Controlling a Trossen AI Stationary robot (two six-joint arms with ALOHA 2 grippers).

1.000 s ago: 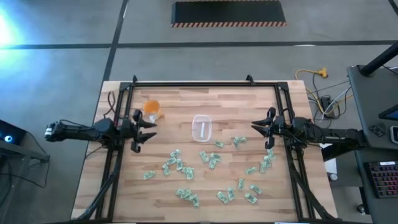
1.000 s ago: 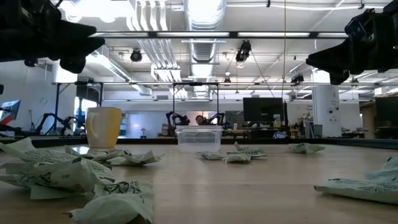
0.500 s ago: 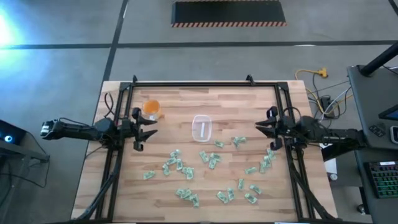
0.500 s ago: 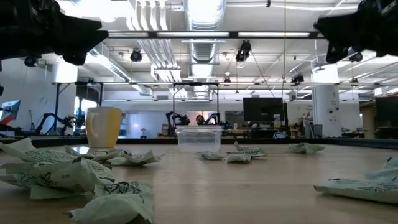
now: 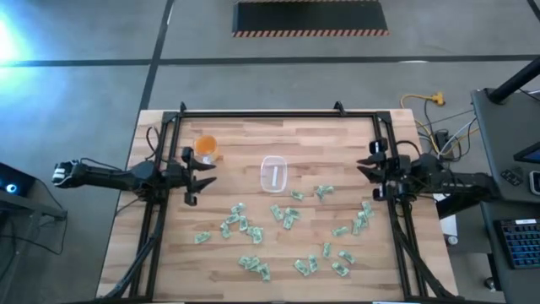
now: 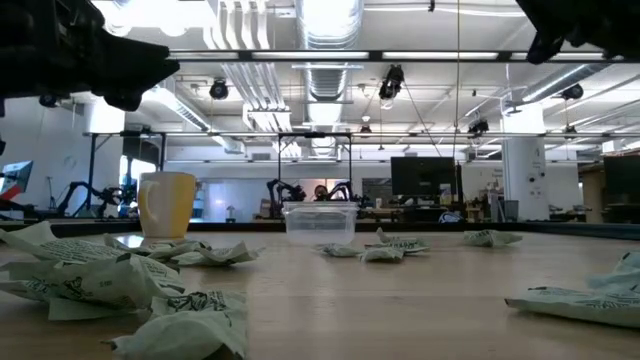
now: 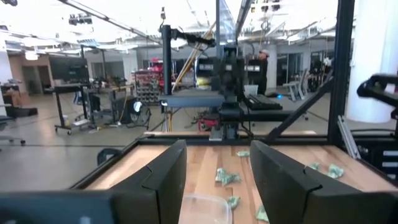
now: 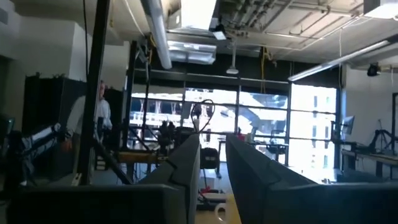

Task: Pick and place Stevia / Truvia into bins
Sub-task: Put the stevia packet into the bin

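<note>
Both arms sit raised at the table's side edges; no pick is under way yet. Left gripper [image 5: 196,175] is parted and empty; right gripper [image 5: 374,169] is narrowly parted and empty. Sachets [image 5: 245,226] lie scattered across the near half of the table, well apart from both grippers. Clear container [image 5: 274,174] is central, between the arms. Next: descend over one sachet, probably the nearest.

The surface [image 5: 253,143] is pale wood in planks, smooth with a soft sheen. The sachets [image 5: 240,224] are crinkled matt paper, green and white. The bin [image 5: 274,174] is clear glossy plastic. Both hands, left [image 5: 196,175] and right [image 5: 369,171], look like matt black plastic.
</note>
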